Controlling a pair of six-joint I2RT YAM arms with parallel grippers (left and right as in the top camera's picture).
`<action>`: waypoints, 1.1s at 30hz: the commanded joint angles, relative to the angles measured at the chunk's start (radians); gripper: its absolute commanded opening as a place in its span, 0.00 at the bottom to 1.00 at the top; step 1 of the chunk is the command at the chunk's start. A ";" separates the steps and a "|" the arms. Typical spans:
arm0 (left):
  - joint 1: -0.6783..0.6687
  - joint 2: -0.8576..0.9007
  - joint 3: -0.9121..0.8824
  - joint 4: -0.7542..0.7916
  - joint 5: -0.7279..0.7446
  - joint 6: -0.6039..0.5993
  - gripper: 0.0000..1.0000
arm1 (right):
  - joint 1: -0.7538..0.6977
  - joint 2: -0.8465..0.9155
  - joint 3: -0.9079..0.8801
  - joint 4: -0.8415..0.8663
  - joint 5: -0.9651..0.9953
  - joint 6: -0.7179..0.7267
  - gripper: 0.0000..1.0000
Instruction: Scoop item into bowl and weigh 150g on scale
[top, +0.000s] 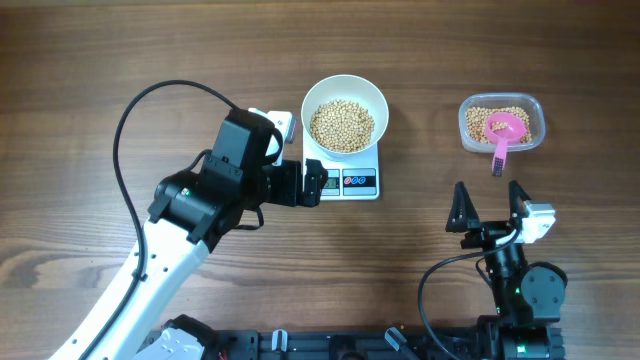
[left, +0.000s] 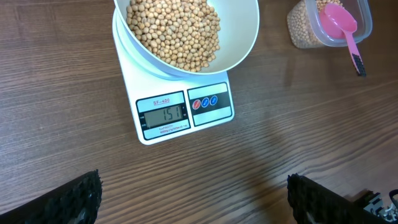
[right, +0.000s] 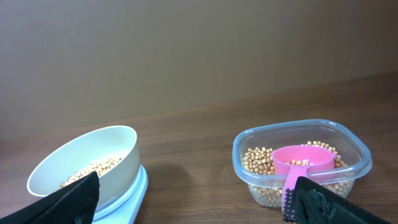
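**Reading on target, both grippers empty**

The left gripper (left: 199, 208) shows only two dark fingertips at the near edge of its wrist view, spread wide with bare table (left: 74, 112) between them and nothing held. Just beyond sits the scale (left: 180, 109), its display reading 151. On it stands the bowl (left: 242, 37), holding a good heap of beans (left: 174, 31). Far right, the tub (left: 367, 25) holds more beans, and the pink scoop (left: 339, 22) rests in it, its handle hanging over the near rim.

Judging by the display, the weighing looks essentially done, so the risks lie in disturbance. From overhead the left gripper's tips overlap the scale's near-left corner. They are well above it, but a large move down could nudge the scale, press on its platform or hit a button, and spoil the reading. Another scoopful would overshoot. Pulling the scoop by its overhanging handle could tip the light tub and scatter beans.

The left arm reaches in from the near left, forearm angled far and right, wrist bent so the gripper points right at the scale. The right gripper (top: 488, 208) stands at the near right, aimed at the tub but well short of it, its fingers also wide and empty.
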 joint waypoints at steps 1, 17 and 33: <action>-0.004 0.003 0.016 0.002 0.005 0.005 1.00 | -0.006 -0.009 -0.002 0.000 0.018 -0.018 1.00; -0.009 -0.055 0.007 -0.148 -0.010 0.033 1.00 | -0.006 -0.009 -0.002 0.000 0.018 -0.018 1.00; 0.108 -0.661 -0.415 0.135 -0.026 0.190 1.00 | -0.006 -0.009 -0.002 0.000 0.018 -0.018 1.00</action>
